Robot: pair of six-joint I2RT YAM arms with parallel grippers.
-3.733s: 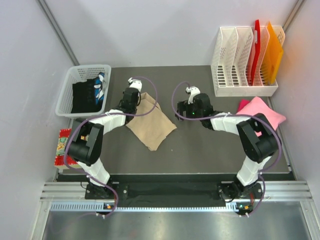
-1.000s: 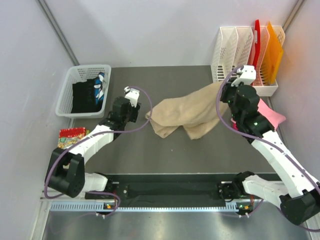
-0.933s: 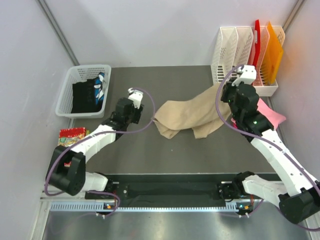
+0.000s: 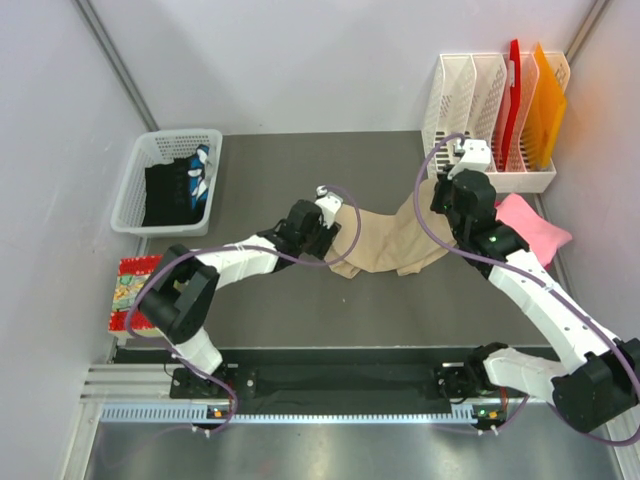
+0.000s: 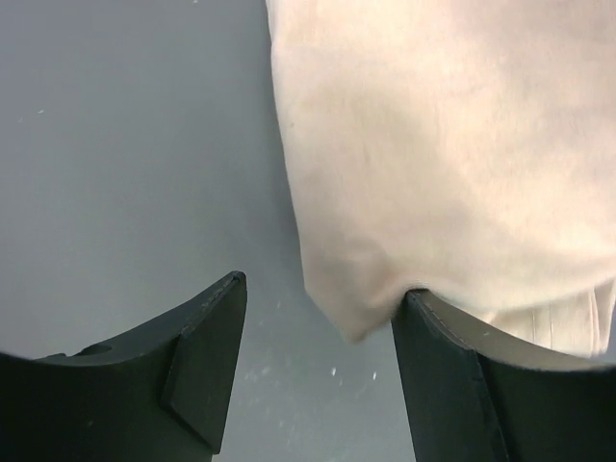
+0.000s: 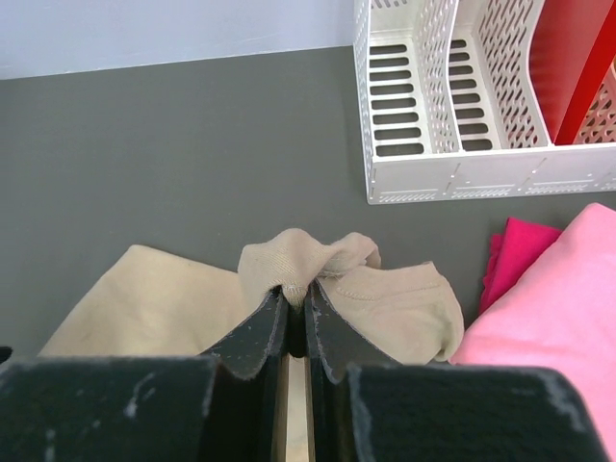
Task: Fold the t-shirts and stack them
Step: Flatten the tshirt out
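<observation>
A beige t-shirt (image 4: pixel 385 240) lies bunched on the dark mat, right of centre. My right gripper (image 4: pixel 443 203) is shut on a pinched fold of the beige t-shirt (image 6: pixel 308 255) at its right end, well above the mat. My left gripper (image 4: pixel 322 232) sits at the shirt's left edge with its jaws open. In the left wrist view a corner of the beige cloth (image 5: pixel 423 164) hangs between the fingers and rests against the right fingertip (image 5: pixel 433 346), ungripped. A folded pink t-shirt (image 4: pixel 530 225) lies at the right, over a magenta one (image 6: pixel 515 252).
A white file rack (image 4: pixel 470 175) with red and orange folders stands at the back right, close to my right gripper. A white basket (image 4: pixel 135 180) holding dark clothing sits at the back left. A colourful packet (image 4: pixel 128 290) lies off the mat's left edge.
My right gripper has come up and right with the beige shirt, whose right end is now lifted off the mat. My left arm has swung right to the shirt's left edge, its jaws now partly open.
</observation>
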